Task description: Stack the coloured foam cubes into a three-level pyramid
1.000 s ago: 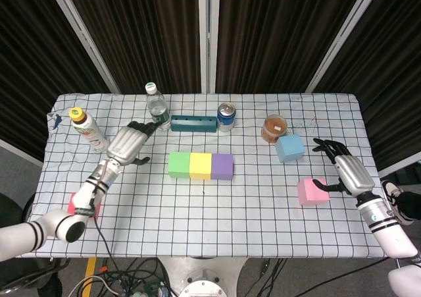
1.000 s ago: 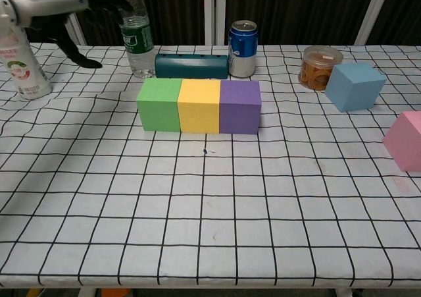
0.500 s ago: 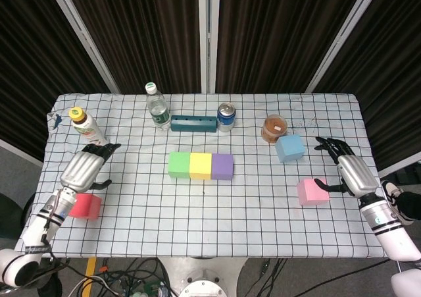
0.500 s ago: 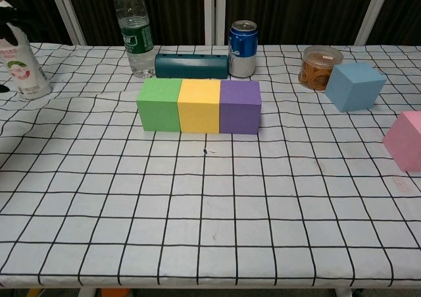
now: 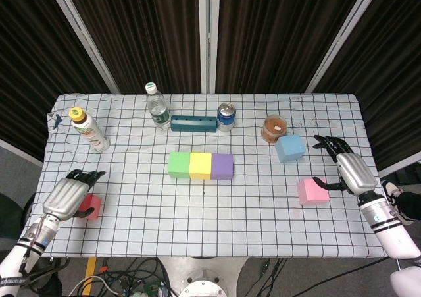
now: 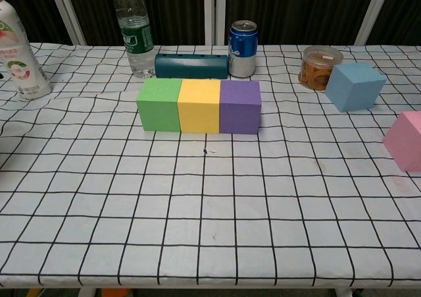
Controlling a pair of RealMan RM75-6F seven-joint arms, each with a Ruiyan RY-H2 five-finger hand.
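Note:
Green (image 5: 178,165), yellow (image 5: 200,166) and purple (image 5: 222,166) cubes stand in a touching row at the table's middle; the chest view shows the same green (image 6: 158,104), yellow (image 6: 199,105) and purple (image 6: 240,106) cubes. A blue cube (image 5: 289,148) (image 6: 354,86) sits at the right, a pink cube (image 5: 311,191) (image 6: 404,140) nearer the front. My right hand (image 5: 346,168) lies just right of the pink cube with fingers spread, its thumb close to the cube. At the front left, my left hand (image 5: 66,195) hovers over a red cube (image 5: 90,207), fingers apart, hiding the cube's left part.
Along the back stand a yellow-capped bottle (image 5: 89,130) (image 6: 20,60), a water bottle (image 5: 156,106) (image 6: 135,33), a teal box (image 5: 194,123) (image 6: 191,65), a can (image 5: 226,116) (image 6: 242,49) and a brown jar (image 5: 273,127) (image 6: 318,67) touching the blue cube's back.
My left hand has pulled back from beside the water bottle to the front left, over the red cube, and left the chest view. The right hand has barely moved.

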